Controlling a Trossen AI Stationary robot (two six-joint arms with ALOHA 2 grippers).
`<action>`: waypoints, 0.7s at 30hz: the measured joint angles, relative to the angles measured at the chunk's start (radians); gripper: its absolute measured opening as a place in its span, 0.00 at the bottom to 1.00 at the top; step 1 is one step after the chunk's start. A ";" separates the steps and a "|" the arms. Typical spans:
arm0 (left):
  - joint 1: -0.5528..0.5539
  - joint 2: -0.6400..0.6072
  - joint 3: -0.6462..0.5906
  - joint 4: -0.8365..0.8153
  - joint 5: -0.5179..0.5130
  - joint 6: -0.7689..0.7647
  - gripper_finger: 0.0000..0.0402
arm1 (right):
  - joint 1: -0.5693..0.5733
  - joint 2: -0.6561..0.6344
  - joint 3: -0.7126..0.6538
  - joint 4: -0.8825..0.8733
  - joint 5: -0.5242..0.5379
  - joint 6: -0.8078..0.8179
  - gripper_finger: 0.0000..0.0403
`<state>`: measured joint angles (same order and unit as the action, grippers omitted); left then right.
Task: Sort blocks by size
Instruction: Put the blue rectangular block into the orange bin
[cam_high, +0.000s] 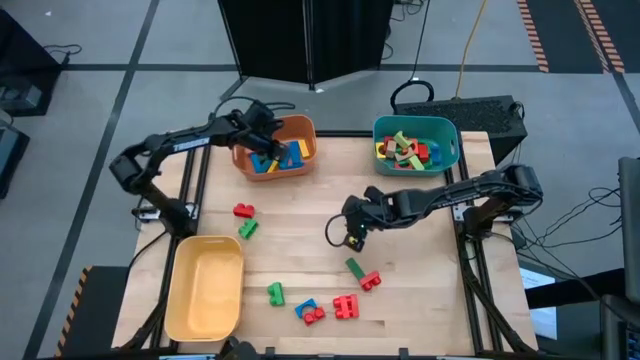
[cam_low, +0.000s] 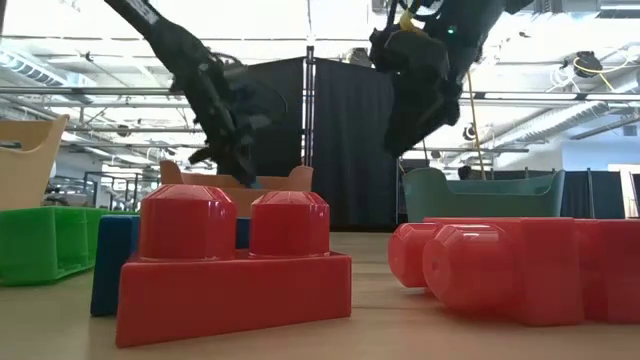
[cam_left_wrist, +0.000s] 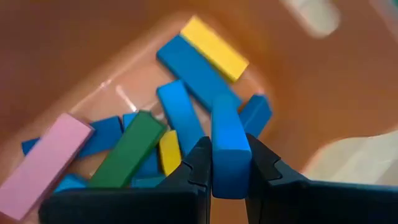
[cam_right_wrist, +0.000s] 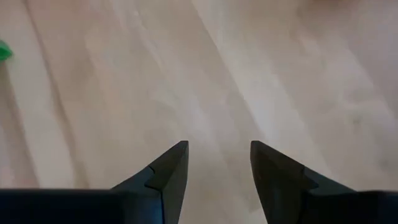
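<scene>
The left gripper (cam_left_wrist: 227, 171) is clenching a blue bar (cam_left_wrist: 229, 146) over the orange bin (cam_high: 300, 130), risking bouncing it out if dropped high, while the right gripper (cam_right_wrist: 219, 163) is hovering released and empty above the bench (cam_high: 300, 250), its loose blocks (cam_high: 345, 305) lying nearby.

In the low view, the red studded brick (cam_low: 235, 262) hides most of a blue block (cam_low: 108, 262) behind it at nine o'clock, and a green block (cam_low: 45, 243) is cut off by the left edge. The teal bin (cam_high: 415, 144) holds a jumble too small to sort out. In the right wrist view, a green scrap (cam_right_wrist: 4, 51) barely shows at nine o'clock.
</scene>
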<state>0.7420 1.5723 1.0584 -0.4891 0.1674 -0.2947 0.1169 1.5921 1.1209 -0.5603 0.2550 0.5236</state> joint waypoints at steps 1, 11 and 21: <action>0.000 0.017 0.000 0.001 0.000 0.010 0.08 | 0.010 0.000 -0.001 -0.004 0.000 0.036 0.40; -0.001 0.094 0.000 0.012 -0.099 0.030 0.11 | 0.104 0.000 -0.001 -0.091 0.005 0.518 0.40; -0.002 0.094 0.000 0.021 -0.101 0.056 0.13 | 0.211 0.055 -0.001 -0.071 0.002 0.856 0.40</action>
<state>0.7403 1.6665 1.0584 -0.4676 0.0660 -0.2390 0.3278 1.6474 1.1194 -0.6316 0.2574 1.3795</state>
